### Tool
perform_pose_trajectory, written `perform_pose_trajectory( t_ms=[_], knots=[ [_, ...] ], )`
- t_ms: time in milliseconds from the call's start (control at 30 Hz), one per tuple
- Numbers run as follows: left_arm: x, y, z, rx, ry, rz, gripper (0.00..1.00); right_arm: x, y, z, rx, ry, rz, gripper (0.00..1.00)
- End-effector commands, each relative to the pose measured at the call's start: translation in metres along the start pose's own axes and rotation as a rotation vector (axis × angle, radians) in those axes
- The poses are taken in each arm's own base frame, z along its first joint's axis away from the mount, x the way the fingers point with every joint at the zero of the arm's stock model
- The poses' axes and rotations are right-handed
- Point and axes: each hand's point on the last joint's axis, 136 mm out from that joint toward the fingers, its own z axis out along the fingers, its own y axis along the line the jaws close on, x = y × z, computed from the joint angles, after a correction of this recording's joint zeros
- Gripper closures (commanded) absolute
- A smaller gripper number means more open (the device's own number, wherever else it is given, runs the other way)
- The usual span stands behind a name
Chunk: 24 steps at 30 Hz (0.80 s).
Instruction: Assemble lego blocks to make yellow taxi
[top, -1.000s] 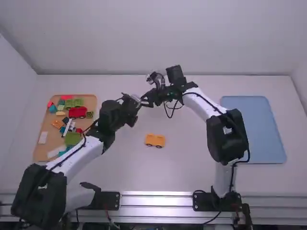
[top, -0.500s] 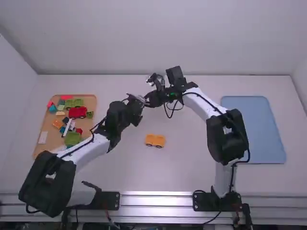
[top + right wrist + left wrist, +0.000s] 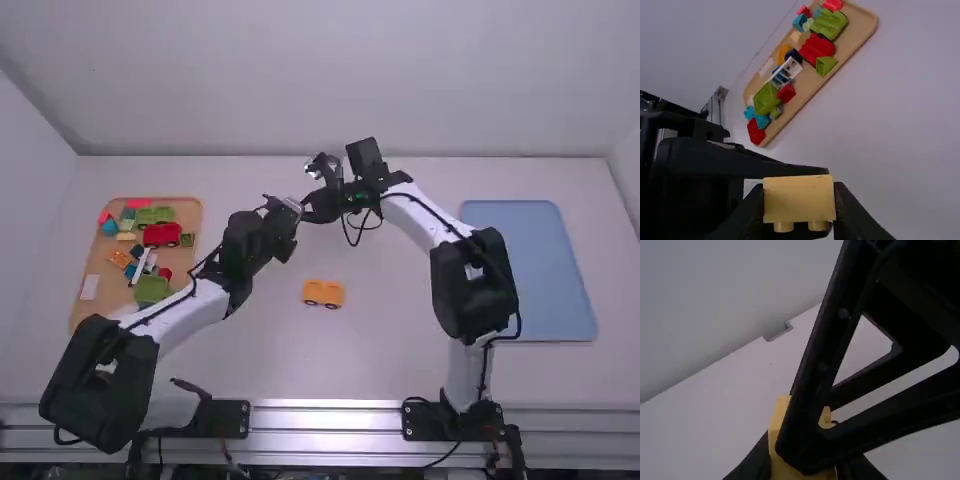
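Presently both grippers meet over the white table (image 3: 390,330), high view, at twelve o'clock from the orange wheeled base (image 3: 323,293). Right gripper (image 3: 309,209): drawn in only as far as the yellow block (image 3: 799,198) allows, a finger against either side of it. Left gripper (image 3: 297,211): on the same block, its fingers parted just by the block's thickness, crossing the other pair. Two studs show along one side of the block. Orange base stands on its wheels, near the table's middle, nothing touching it. From that base: left arm's mount at half past seven, right arm's at half past four, blue mat (image 3: 528,270) at three, well apart. Tan tray (image 3: 78,322) between nine and ten, loaded with loose pieces. Within the tray, going by its own middle: red wheeled block (image 3: 162,235) about one o'clock, green wheeled block (image 3: 160,214) above it nearer twelve, green block (image 3: 152,290) near five, white flat piece (image 3: 90,287) about eight.
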Motion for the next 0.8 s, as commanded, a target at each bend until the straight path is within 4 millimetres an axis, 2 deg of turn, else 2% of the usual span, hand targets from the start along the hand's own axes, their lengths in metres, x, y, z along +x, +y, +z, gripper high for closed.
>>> perform_pose_trajectory(
  t_ms=[0,33,67,100,233,367,433,533,633,767],
  knots=[
    [-0.001,0.002,0.001,-0.018,-0.004,-0.001,0.58,0.000,0.008,0.007,-0.033,0.015,0.004,0.81],
    [-0.001,0.002,0.001,-0.018,-0.004,-0.001,0.43,0.000,0.007,0.007,-0.030,0.013,0.004,0.83],
    [0.000,0.002,0.001,-0.019,-0.003,-0.002,0.38,-0.001,0.007,0.006,-0.030,0.011,0.002,0.84],
    [0.000,0.002,0.001,-0.017,-0.002,-0.002,0.01,-0.002,0.007,0.006,-0.030,0.006,-0.004,0.85],
    [-0.004,0.002,-0.002,-0.013,-0.013,-0.104,0.01,-0.010,0.000,-0.005,-0.008,-0.015,-0.057,0.85],
    [-0.026,-0.016,-0.022,0.185,-0.054,-0.144,0.01,-0.020,-0.010,-0.021,0.090,0.004,-0.156,0.85],
    [-0.039,-0.021,-0.037,0.316,-0.085,-0.161,0.01,-0.025,0.001,-0.027,0.089,0.037,-0.259,0.87],
    [-0.048,-0.025,-0.053,0.469,-0.125,-0.160,0.01,-0.027,0.018,-0.036,0.073,0.083,-0.395,0.89],
    [-0.050,-0.024,-0.067,0.607,-0.161,-0.176,0.01,-0.026,0.034,-0.046,0.051,0.128,-0.513,0.89],
    [-0.049,-0.029,-0.081,0.832,-0.257,-0.183,0.01,-0.015,0.063,-0.055,-0.015,0.204,-0.683,0.89]
  ],
)
